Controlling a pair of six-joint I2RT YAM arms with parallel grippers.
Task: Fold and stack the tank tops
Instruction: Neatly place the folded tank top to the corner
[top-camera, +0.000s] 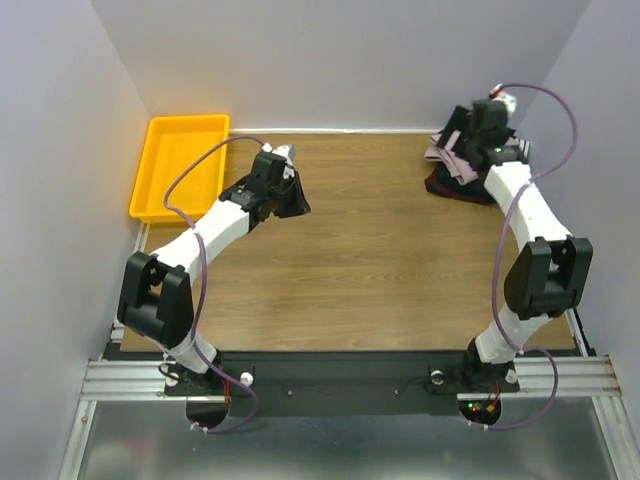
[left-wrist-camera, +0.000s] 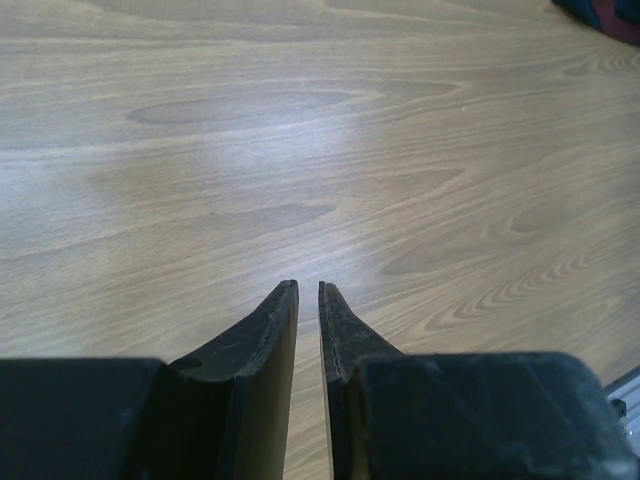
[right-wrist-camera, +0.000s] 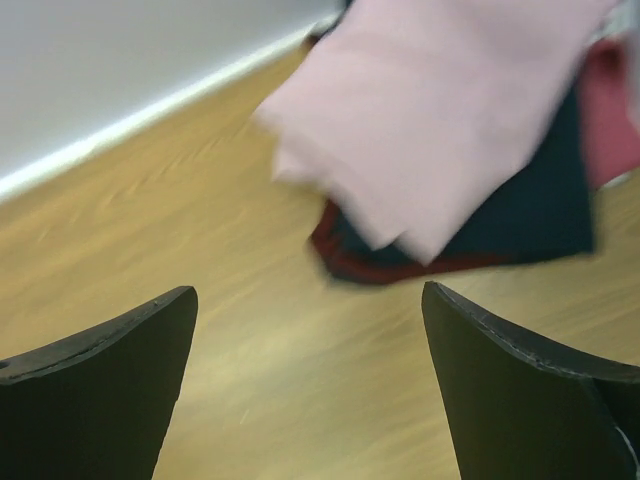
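Note:
The tank tops lie in a folded stack at the table's far right (top-camera: 452, 168). In the right wrist view a dusty pink top (right-wrist-camera: 440, 110) lies uppermost, over a dark navy one (right-wrist-camera: 535, 215) and a maroon one (right-wrist-camera: 400, 268). My right gripper (top-camera: 482, 143) hovers over the stack; its jaws (right-wrist-camera: 310, 300) are wide open and empty, just short of the stack's edge. My left gripper (top-camera: 291, 198) hangs above bare wood at the middle left. Its fingers (left-wrist-camera: 308, 288) are shut with a thin gap and hold nothing. A dark corner of the stack (left-wrist-camera: 612, 14) shows far off.
A yellow plastic tray (top-camera: 150, 170) stands at the far left corner, beside the left arm. White walls close in the table on the left, back and right. The wooden tabletop (top-camera: 390, 270) spreads between the arms.

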